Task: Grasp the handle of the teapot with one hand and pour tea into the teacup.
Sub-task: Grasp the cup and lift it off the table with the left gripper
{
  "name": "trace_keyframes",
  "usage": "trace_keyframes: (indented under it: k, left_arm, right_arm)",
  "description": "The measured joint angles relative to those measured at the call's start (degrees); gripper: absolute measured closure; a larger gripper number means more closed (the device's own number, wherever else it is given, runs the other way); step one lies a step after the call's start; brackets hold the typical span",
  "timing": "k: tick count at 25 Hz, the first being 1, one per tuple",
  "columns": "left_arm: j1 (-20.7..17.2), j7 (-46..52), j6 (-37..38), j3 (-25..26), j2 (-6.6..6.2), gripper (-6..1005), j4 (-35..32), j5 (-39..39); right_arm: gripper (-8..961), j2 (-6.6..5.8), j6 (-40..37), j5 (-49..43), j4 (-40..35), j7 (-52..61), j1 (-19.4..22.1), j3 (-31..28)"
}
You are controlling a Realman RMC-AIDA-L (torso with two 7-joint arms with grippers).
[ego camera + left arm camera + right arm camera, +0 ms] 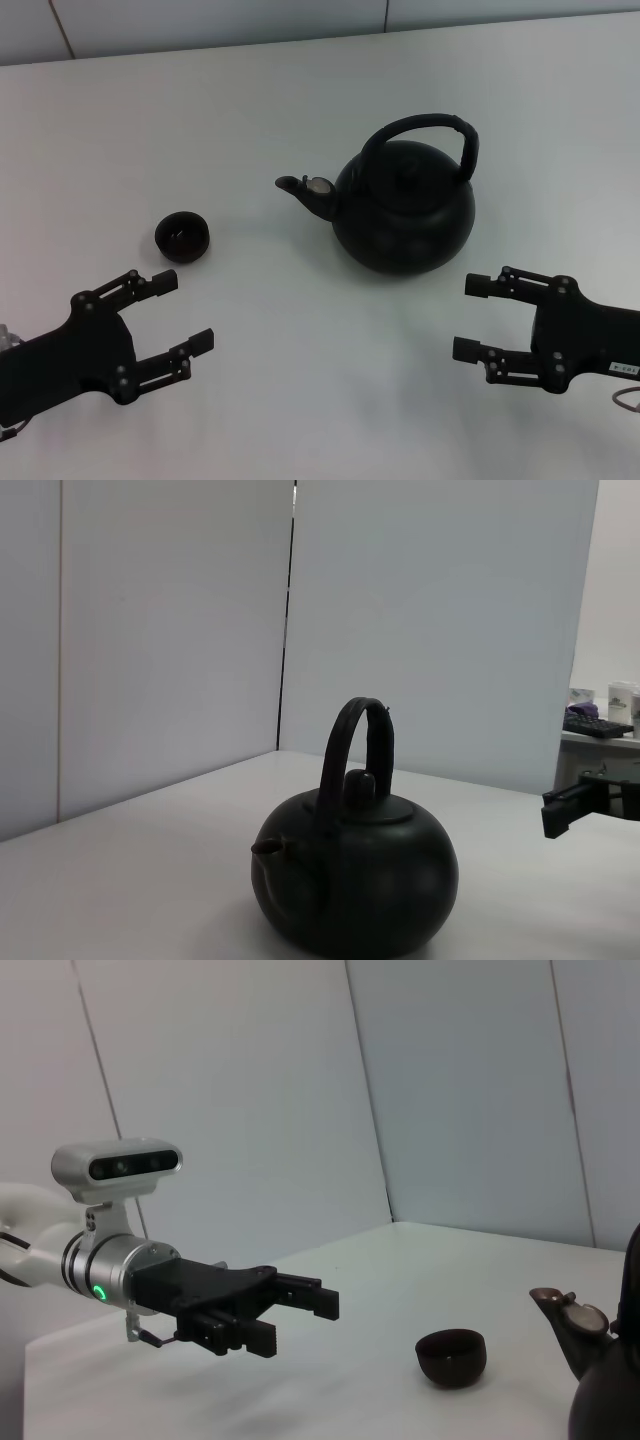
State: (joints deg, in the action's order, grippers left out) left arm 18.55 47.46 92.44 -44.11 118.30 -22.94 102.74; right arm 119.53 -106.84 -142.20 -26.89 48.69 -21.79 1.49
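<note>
A: What's on the white worktop [300,400], going left to right?

B: First the left gripper [185,315], its fingers [150,284] spread apart and holding nothing. Just beyond those fingertips sits the teacup [182,237], tiny, black, upright, reddish inside. Whether any tea is in it, I cannot tell. Further right is the teapot [404,208], round and squat, its spout [305,190] aimed back toward the cup. Its handle [425,135] arches upright over the lid. Last comes the right gripper [478,318], fingers also parted and empty, just short of the pot's near side and lower than the hoop.

A: So nothing is grasped yet?

B: No. Both grippers are clear of everything.

A: What could go wrong from here?

B: I'd judge several things. The right fingers must rise over the pot's belly to reach the hoop; coming in low could shove the pot. A hoop pinched off-centre may let the heavy pot swing. The cup is small and light, so a tipped spout could overshoot it or knock it, spilling onto the worktop. The cup also lies near the left fingers, which could nudge it.
</note>
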Motion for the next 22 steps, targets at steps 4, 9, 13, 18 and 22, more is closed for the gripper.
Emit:
trace_keyframes:
  k: [4,9,13,18,22]
  left_arm:
    - [0.1,0.0,-0.1,0.0,0.06,201,0.0,-0.1]
    - [0.1,0.1,-0.2,0.0,0.11,201,0.0,-0.2]
    - [0.2,0.2,-0.2,0.0,0.16,202,0.0,-0.3]
    - [0.3,0.3,-0.3,0.0,0.18,202,0.0,-0.3]
    - [0.3,0.3,-0.3,0.0,0.18,202,0.0,-0.4]
  right_arm:
    - [177,0.00,0.6,0.0,0.0,0.0,-0.1,0.0]
    - [178,0.00,0.6,0.0,0.1,0.0,-0.1,0.0]
    - [178,0.00,0.6,0.0,0.1,0.0,-0.2,0.0]
    - [178,0.00,0.6,0.0,0.1,0.0,-0.2,0.0]
    - [178,0.00,0.7,0.0,0.1,0.0,-0.3,0.0]
